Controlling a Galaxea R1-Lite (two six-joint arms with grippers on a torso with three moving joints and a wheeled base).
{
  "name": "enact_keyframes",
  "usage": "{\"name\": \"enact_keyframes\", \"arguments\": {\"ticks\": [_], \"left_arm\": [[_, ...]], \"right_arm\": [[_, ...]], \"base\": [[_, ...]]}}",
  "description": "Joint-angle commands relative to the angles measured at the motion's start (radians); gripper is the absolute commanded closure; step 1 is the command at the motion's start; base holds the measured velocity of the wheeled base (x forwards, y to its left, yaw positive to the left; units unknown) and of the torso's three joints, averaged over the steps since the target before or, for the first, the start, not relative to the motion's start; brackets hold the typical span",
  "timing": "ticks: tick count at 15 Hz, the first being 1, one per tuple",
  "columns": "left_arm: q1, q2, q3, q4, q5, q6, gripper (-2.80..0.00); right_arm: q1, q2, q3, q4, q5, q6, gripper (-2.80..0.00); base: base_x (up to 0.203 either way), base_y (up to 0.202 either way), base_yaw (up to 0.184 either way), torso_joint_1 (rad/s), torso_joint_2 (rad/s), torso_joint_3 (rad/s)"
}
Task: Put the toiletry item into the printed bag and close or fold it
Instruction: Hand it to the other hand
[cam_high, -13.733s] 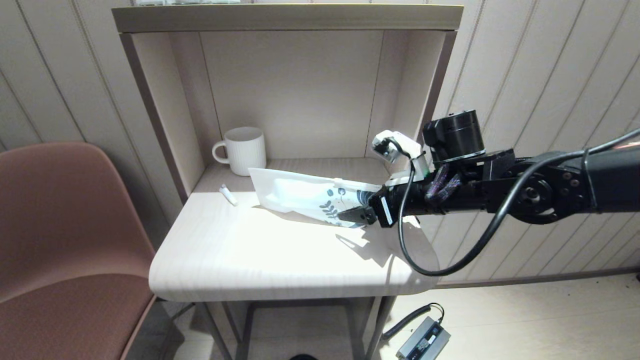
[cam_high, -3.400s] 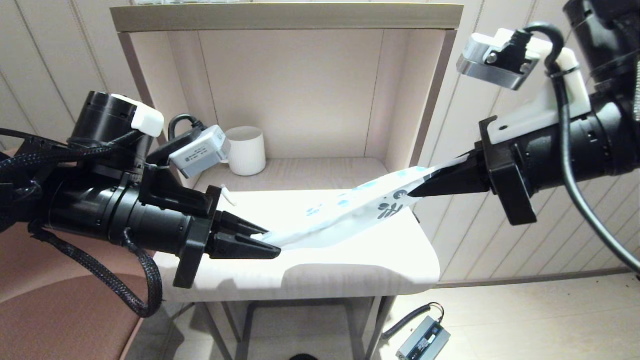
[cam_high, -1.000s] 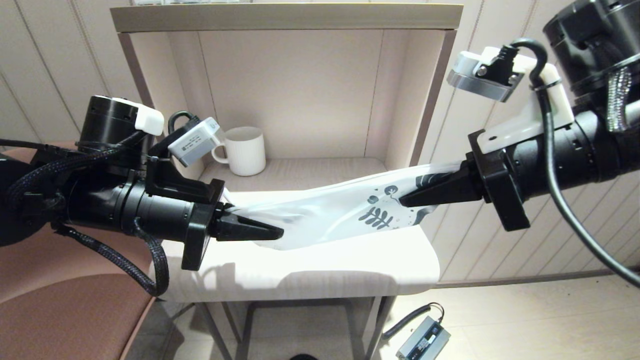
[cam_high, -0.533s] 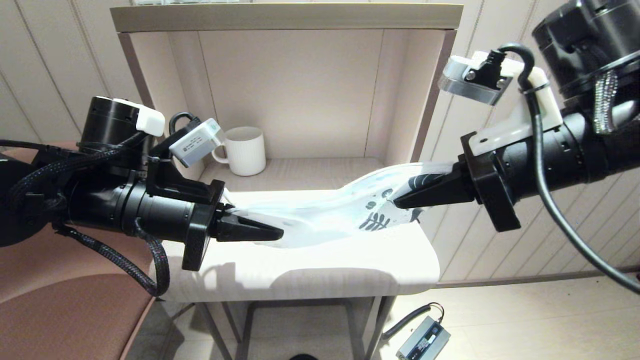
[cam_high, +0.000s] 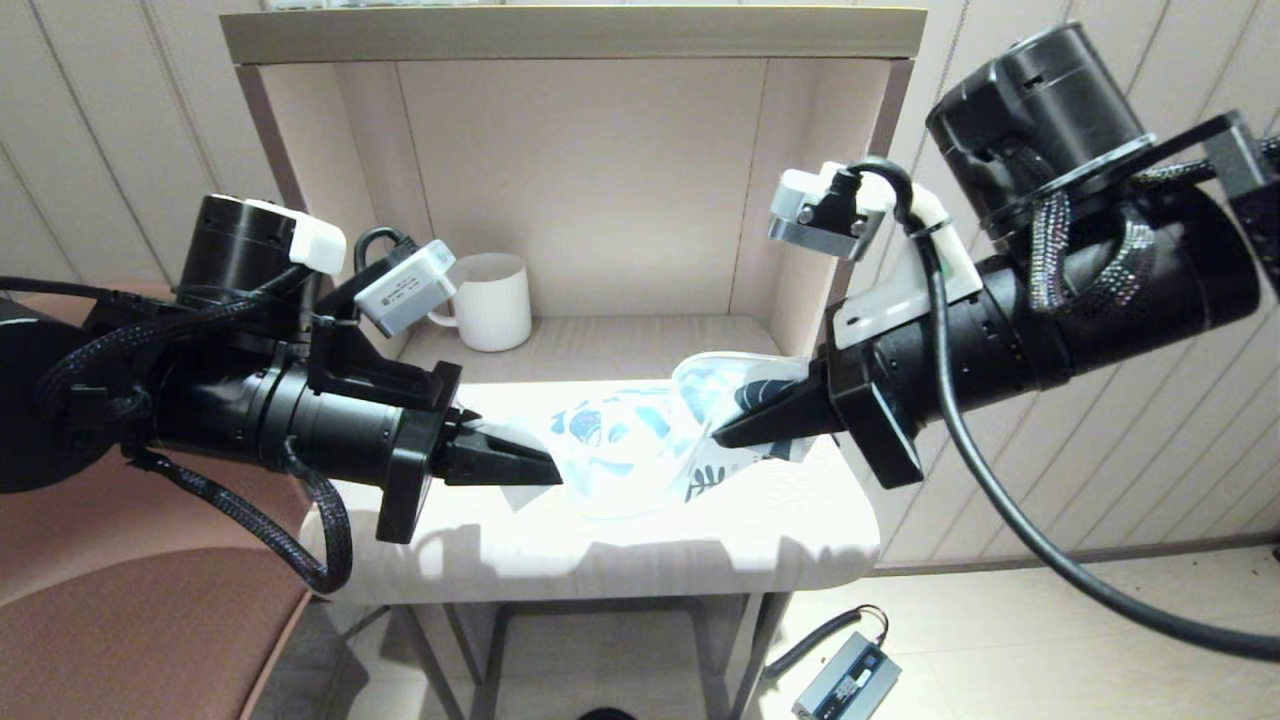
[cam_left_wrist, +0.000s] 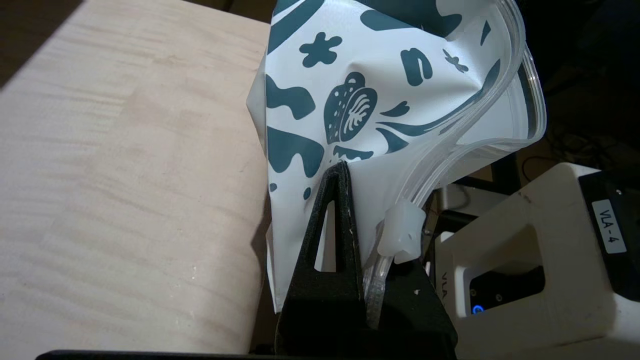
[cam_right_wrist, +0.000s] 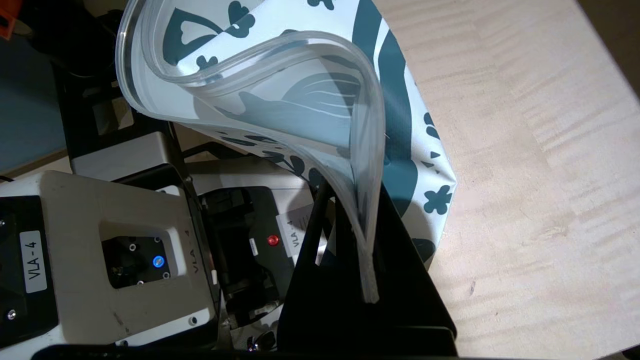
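Pincers closer; printed bag (cam_high: 640, 445) now slack.

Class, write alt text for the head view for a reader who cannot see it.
Two grippers, left and right, pinch opposite ends of a printed bag, which sags bunched between them above a table. A mug stands in the alcove behind.

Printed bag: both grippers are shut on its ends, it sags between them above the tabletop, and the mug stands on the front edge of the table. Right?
Not quite. The head view shows the mug at the back, inside the shelf alcove. The rest stands: left gripper and right gripper clamp the printed bag, sagging above the tabletop.
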Motion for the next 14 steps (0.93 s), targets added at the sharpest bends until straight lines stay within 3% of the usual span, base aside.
{"name": "enact_keyframes", "arguments": {"ticks": [1,14], "left_arm": [[0.000,0.006,-0.001,0.000,-0.006,0.002,0.00],[0.003,0.006,0.010,0.002,-0.004,-0.001,0.00]], "right_arm": [[0.001,0.014,-0.001,0.004,0.003,-0.002,0.00],[-0.028,-0.084,0.082,0.004,-0.003,-0.005,0.00]], "base": [[0.000,0.000,0.000,0.000,0.00,0.000],[0.000,0.000,0.000,0.000,0.00,0.000]]}}
